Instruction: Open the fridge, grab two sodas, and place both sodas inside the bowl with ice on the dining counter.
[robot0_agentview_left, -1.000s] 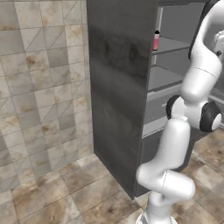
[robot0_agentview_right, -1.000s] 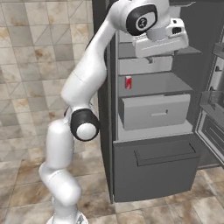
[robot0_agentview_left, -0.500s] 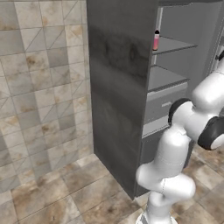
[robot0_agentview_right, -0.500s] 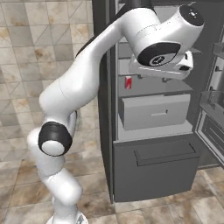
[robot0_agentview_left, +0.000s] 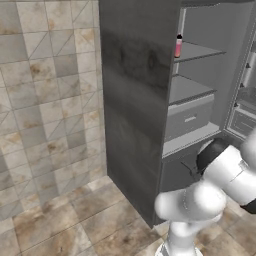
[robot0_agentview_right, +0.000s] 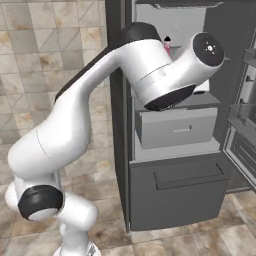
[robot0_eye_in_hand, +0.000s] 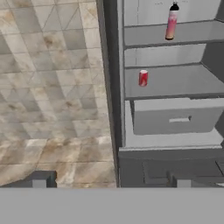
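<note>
Only from the hand: red can below pink bottle.

fridge shelves with bottle, can

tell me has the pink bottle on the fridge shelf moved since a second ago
No. The pink bottle stands at the same front corner of its fridge shelf in the left base view.

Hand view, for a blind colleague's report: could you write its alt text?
An open dark grey fridge with pale shelves holds a slim pink bottle with a black cap on an upper shelf and a small red can on the shelf below, above a grey drawer; beige tiled wall at left.
</note>
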